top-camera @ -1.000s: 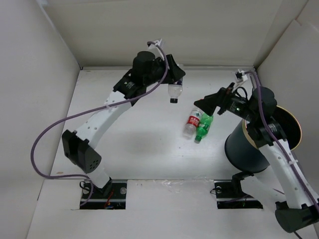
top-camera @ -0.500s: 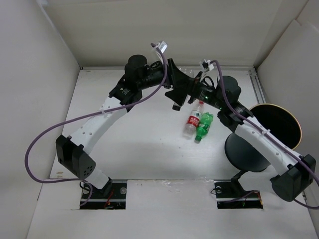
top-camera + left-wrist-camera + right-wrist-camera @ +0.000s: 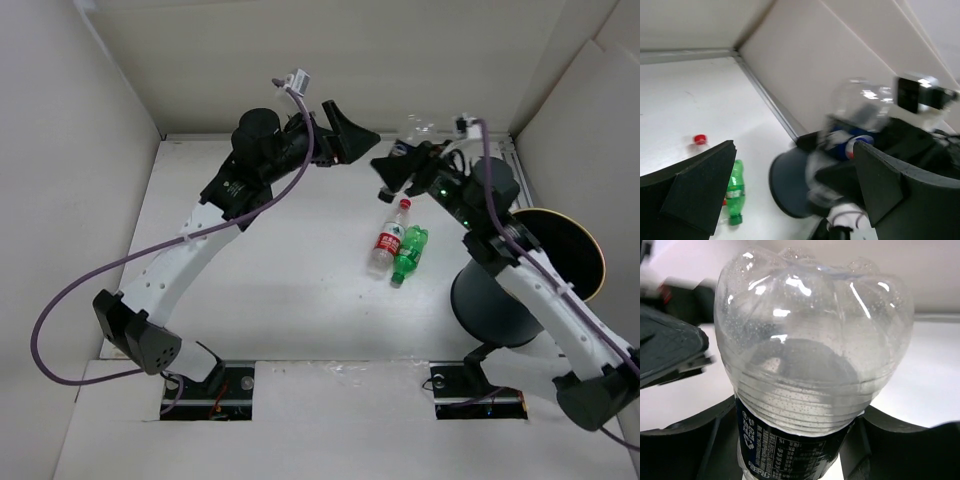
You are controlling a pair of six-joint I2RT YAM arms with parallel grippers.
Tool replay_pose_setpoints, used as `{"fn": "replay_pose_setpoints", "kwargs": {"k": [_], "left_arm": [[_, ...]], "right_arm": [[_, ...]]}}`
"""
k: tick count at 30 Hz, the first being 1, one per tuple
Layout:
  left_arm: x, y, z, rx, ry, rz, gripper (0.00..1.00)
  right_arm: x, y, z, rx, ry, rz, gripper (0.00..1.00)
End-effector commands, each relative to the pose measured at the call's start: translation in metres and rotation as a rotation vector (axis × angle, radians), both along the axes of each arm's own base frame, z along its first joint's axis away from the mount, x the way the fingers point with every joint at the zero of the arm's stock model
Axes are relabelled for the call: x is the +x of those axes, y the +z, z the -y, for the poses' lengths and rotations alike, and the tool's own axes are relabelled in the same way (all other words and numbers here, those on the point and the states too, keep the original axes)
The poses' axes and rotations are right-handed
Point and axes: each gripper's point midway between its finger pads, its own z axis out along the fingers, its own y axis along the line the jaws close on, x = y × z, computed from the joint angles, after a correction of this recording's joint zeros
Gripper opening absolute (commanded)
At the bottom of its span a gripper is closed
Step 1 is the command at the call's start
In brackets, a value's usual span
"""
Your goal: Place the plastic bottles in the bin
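Note:
My right gripper (image 3: 398, 165) is shut on a clear plastic bottle with a dark blue label (image 3: 415, 133), held in the air at the back of the table. In the right wrist view that bottle (image 3: 810, 355) fills the frame, base toward the camera, gripped at the label between both fingers (image 3: 690, 440). My left gripper (image 3: 355, 138) stands open just left of it, holding nothing; its wrist view shows the bottle (image 3: 855, 110) beyond the jaws. A red-label bottle (image 3: 385, 240) and a green bottle (image 3: 408, 255) lie side by side on the table. The bin (image 3: 495, 300) stands at the right.
White walls enclose the table at the back, left and right. The bin's tan rim (image 3: 595, 250) sits close to the right wall. In the left wrist view the green bottle (image 3: 733, 192) and a red cap (image 3: 700, 139) lie left of the bin (image 3: 790, 185).
The right gripper swung in from the right and shut on the dark-label bottle. The left gripper let go of it, opened wide and moved up.

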Motion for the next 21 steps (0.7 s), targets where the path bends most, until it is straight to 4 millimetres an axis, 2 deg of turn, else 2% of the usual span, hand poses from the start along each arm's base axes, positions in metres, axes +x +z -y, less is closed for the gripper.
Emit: {"fn": "replay_pose_setpoints", "kwargs": {"k": [1,2,3,4,5,6,7,8,9,10,11,13,14,15,17,18,21], "left_arm": [[0.026,0.015,-0.031,0.05,0.226,0.023,1.0],[0.031,0.001,-0.027,0.094,0.238,0.005,1.0],[0.033,-0.008,-0.023,0.136,0.24,0.02,1.0],[0.035,-0.018,-0.018,0.158,0.243,0.0,1.0],[0.036,-0.022,-0.013,0.185,0.239,0.021,1.0],[0.037,-0.032,-0.007,0.212,0.228,0.011,1.0],[0.044,-0.052,0.002,0.24,0.209,-0.017,1.0],[0.041,-0.059,0.013,0.259,0.168,-0.024,1.0],[0.04,-0.07,0.022,0.281,0.149,-0.028,1.0],[0.038,-0.08,0.031,0.302,0.131,-0.032,1.0],[0.038,-0.091,0.046,0.335,0.128,-0.033,1.0],[0.035,-0.107,0.061,0.4,0.112,-0.025,1.0],[0.037,-0.131,0.071,0.458,0.101,-0.051,1.0],[0.035,-0.127,0.08,0.468,0.109,-0.035,1.0],[0.039,-0.137,0.088,0.489,0.109,-0.047,1.0],[0.042,-0.152,0.092,0.516,0.104,-0.067,1.0],[0.048,-0.174,0.096,0.549,0.108,-0.09,1.0]], "right_arm": [[0.0,0.021,0.091,-0.013,-0.388,0.005,0.0],[-0.008,0.004,0.123,-0.058,-0.498,-0.062,0.0],[-0.009,0.0,0.158,-0.06,-0.662,-0.102,0.0],[-0.015,-0.01,0.168,-0.081,-0.686,-0.14,0.0],[-0.019,-0.018,0.198,-0.105,-0.821,-0.17,0.0],[-0.028,-0.037,0.225,-0.125,-0.926,-0.252,0.0],[-0.04,-0.039,0.243,-0.111,-0.998,-0.27,0.0],[-0.049,-0.044,0.259,-0.102,-1.071,-0.296,0.0],[-0.06,-0.051,0.284,-0.07,-1.194,-0.327,0.0],[-0.077,-0.063,0.297,-0.079,-1.246,-0.357,0.0],[-0.087,-0.067,0.307,-0.064,-1.294,-0.366,0.0],[-0.104,-0.08,0.326,-0.05,-1.394,-0.377,0.0],[-0.114,-0.079,0.33,-0.026,-1.407,-0.358,0.06],[-0.118,-0.08,0.334,-0.021,-1.428,-0.354,0.35],[-0.124,-0.081,0.338,-0.027,-1.447,-0.359,0.85],[-0.126,-0.077,0.34,-0.019,-1.46,-0.348,1.0],[-0.135,-0.071,0.349,-0.013,-1.527,-0.364,1.0]]}}
